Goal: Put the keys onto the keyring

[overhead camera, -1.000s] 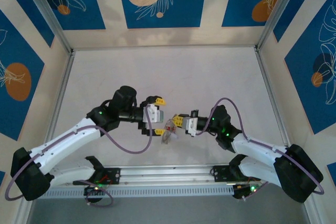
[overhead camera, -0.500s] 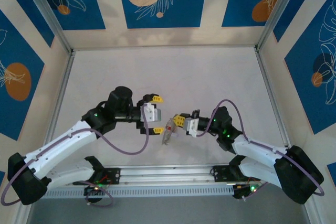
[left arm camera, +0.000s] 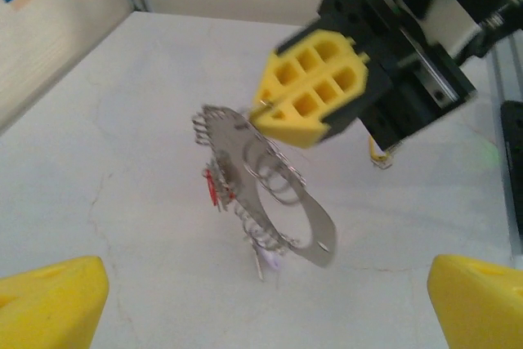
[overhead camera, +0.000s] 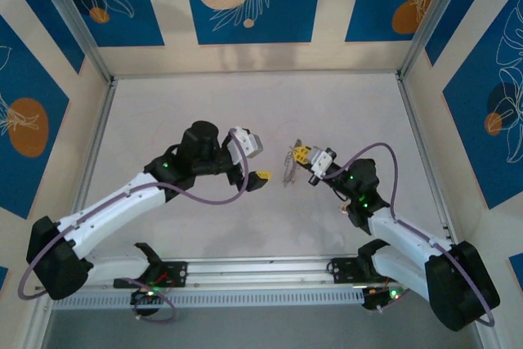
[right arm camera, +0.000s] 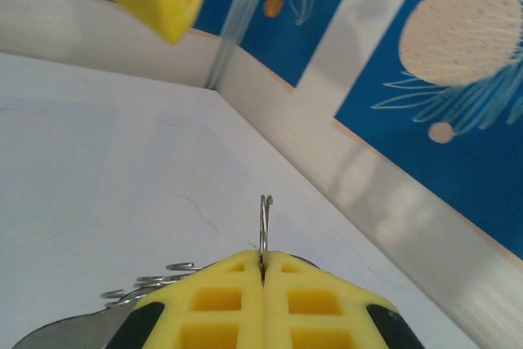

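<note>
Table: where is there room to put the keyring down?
It is crowded in the middle, where the right gripper pinches the keyring near the open left gripper. The widest bare table is behind them, up to the back wall. Another patch lies in front of them, before the rail.

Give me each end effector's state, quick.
Left end effector: open, holding nothing.
Right end effector: shut on the keyring.

The keyring (left arm camera: 237, 149) is glossy, polished grey metal. The right claw (right arm camera: 263, 261) has matt yellow moulded-plastic fingers (left arm camera: 315, 87). The tabletop (left arm camera: 122, 120) beneath the keyring looks matt, pale and faintly cracked.
</note>
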### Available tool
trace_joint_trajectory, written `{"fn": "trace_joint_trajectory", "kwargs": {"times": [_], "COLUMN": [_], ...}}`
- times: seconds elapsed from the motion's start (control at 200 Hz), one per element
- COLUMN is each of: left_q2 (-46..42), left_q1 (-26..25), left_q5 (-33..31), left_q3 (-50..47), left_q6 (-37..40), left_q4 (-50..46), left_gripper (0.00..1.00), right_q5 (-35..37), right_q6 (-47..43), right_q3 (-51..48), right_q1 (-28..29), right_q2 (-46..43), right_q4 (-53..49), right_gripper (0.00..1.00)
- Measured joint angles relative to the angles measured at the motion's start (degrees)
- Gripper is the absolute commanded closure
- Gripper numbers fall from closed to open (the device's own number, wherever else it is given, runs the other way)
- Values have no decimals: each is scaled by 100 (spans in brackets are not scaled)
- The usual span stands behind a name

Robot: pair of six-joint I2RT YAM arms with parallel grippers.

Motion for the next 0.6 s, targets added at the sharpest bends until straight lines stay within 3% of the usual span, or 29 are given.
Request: {"fn": "trace_joint_trajectory", "kwargs": {"times": [0.195,0.295,0.39,0.6], "left_q2": [632,1121,1537,2774], "left_q1": [-339,-605,-909,-1547], "left_q5": [92,-4,-81,-166], "left_q3": [-131,-140,-122,586], "left_q6": [413,487,634,756], "left_q4": [645,935,1150,1325], "left_gripper": [4,14,18,22], "right_q5": [186,293,422,721], "right_q6": [754,1152,1473,2063], "right_q3": [164,264,372,658], "right_q1": [-570,-918,-1270,-1980], "right_q2": [236,341,354,376], "right_q4": [79,85,72,-37], "right_gripper": [100,100,100,100]}}
